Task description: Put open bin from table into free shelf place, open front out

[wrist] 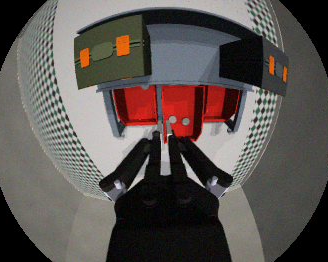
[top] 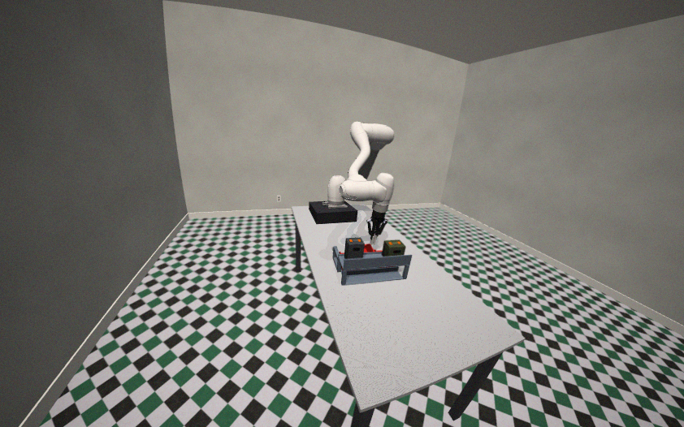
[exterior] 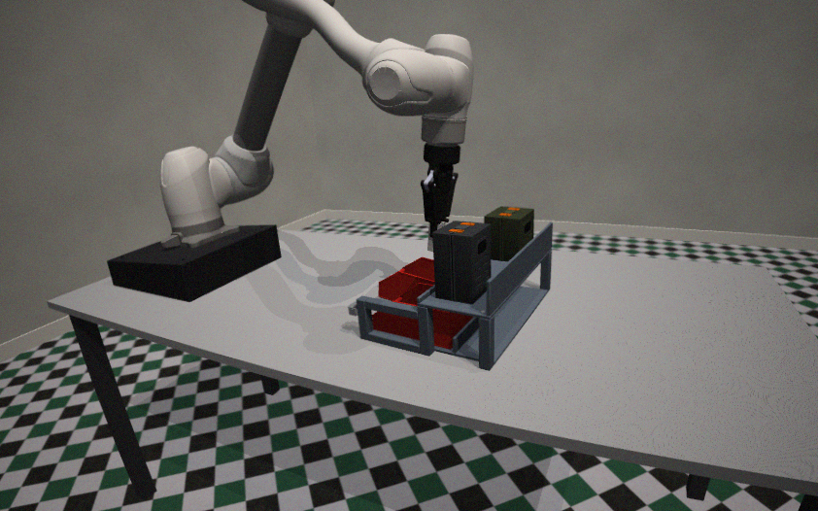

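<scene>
My gripper (top: 374, 241) (exterior: 430, 244) (wrist: 163, 126) points down with its fingers almost together and nothing seen between them. The tips hang just above the left wall of the middle red bin (top: 369, 248) (exterior: 422, 269) (wrist: 182, 102), as the wrist view shows it. This bin stands in the shelf's middle place with two round grey parts (wrist: 179, 120) in it. Its front sticks out past its neighbours and looks raised; what it rests on is hidden. The left bin (wrist: 135, 106) and the right bin (exterior: 392, 324) (wrist: 221, 104) look level inside the shelf (top: 376, 260) (exterior: 520, 271) (wrist: 182, 52).
A dark grey case (top: 354, 248) (exterior: 460, 263) (wrist: 242, 65) and an olive green case (top: 393, 248) (exterior: 508, 232) (wrist: 112, 52) stand on the shelf's upper board, one at each end, rising beside the gripper. The board covers the bins' rear ends.
</scene>
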You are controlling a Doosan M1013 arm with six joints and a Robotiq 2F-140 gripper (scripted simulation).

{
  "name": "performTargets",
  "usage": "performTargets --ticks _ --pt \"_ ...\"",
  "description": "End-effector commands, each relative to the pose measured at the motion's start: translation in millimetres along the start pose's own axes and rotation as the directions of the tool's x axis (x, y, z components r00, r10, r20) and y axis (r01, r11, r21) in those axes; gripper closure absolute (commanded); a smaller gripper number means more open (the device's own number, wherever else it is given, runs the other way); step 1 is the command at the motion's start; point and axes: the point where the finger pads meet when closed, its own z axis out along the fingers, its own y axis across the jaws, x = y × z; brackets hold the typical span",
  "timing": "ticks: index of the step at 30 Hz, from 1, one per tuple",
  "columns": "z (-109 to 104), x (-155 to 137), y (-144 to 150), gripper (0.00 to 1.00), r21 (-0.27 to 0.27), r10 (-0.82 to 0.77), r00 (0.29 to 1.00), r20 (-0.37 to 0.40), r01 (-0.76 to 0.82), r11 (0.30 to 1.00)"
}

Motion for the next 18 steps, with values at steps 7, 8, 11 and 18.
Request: performTargets --ticks 7,8,11,18 --pt "-14.0 -1.8 0.0 0.94 0.000 0.000 1.000 0.000 0.000 1.000" --pt "-15.7 -2.0 0.0 0.94 0.000 0.000 1.000 0.000 0.000 1.000" --pt "-20.7 -2.6 0.0 0.94 0.000 0.000 1.000 0.000 0.000 1.000" --pt "-30.7 -3.8 0.0 0.94 0.000 0.000 1.000 0.000 0.000 1.000"
